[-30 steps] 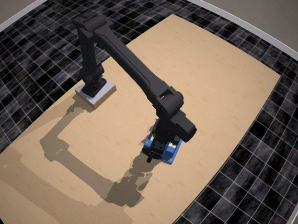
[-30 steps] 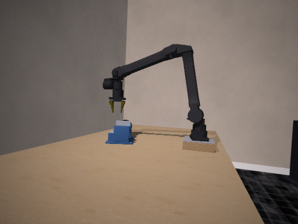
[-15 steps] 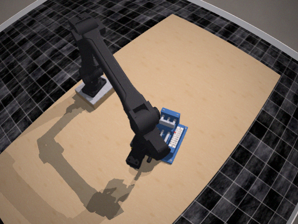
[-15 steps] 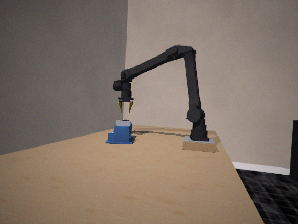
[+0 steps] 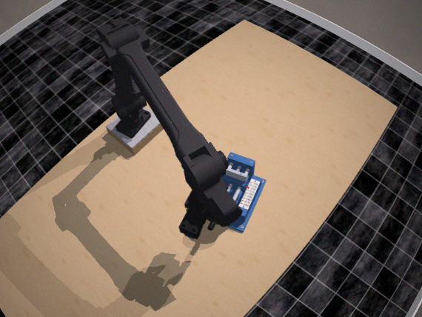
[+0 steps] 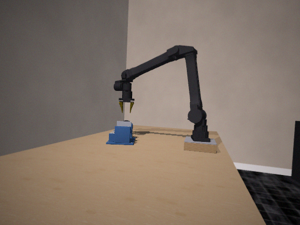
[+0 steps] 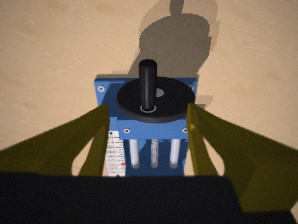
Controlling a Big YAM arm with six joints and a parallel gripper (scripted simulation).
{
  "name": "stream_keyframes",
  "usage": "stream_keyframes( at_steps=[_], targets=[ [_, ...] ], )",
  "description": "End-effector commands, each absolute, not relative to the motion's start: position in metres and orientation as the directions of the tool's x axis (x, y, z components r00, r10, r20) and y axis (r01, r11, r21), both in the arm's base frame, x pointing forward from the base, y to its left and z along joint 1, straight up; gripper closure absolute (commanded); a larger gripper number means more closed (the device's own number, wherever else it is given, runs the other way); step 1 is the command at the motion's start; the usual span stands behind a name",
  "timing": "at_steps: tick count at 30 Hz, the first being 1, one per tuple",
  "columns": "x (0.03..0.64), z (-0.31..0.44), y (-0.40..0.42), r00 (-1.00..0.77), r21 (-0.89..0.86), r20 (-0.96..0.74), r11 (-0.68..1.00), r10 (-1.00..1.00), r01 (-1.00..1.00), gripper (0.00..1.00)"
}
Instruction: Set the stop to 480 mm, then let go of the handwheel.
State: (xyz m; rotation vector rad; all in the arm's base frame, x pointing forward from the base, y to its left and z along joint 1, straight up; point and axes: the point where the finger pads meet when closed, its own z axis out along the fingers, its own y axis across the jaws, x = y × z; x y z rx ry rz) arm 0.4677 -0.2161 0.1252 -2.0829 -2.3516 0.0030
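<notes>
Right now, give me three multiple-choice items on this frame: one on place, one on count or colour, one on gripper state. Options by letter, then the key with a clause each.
1. Where is the gripper relative to the handwheel?
A. Above it, apart from it
B. Closed around its crank handle
C. Resting on the table beside the fixture

2. How many light vertical rods show below the handwheel in the wrist view?
A. One
B. Three
C. Five

3. What is the gripper's state?
A. Shut on the crank handle
B. Fully shut, holding nothing
C. Open, holding nothing

Key: A, the exterior view shows a gap of wall between the yellow fingers and the blue fixture. B, three rods stand side by side under the wheel. C, the fingers stand spread to either side of the wheel and the black crank handle, with nothing between them.
</notes>
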Motion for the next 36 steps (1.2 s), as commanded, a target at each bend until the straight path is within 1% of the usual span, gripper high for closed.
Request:
stream_keyframes(
  at_steps=[1,5,10,14,15,17,24,32,36],
  targets=[
    [0.479,0.153,-0.222,-0.129,0.051,-0.034,0.131,0.991,0.99,0.47],
    [0.478,0.15,-0.221,-0.129,0.047,-0.032,0.131,0.991,0.99,0.47],
    [0.472,0.12,-0.219,-0.13,0.011,-0.009,0.13,0.991,0.991,0.47],
    [0.472,0.115,-0.219,-0.13,0.01,-0.009,0.13,0.991,0.991,0.47],
    [0.472,0.125,-0.219,-0.13,0.032,-0.022,0.131,0.991,0.991,0.47],
    [0.472,0.107,-0.219,-0.13,0.012,-0.01,0.13,0.991,0.991,0.47],
    [0.472,0.081,-0.219,-0.13,0.01,-0.008,0.13,0.991,0.991,0.47],
    [0.473,0.075,-0.219,-0.129,0.031,-0.022,0.13,0.991,0.991,0.47],
    [0.472,0.056,-0.219,-0.13,0.01,-0.008,0.13,0.992,0.991,0.47]
  ],
)
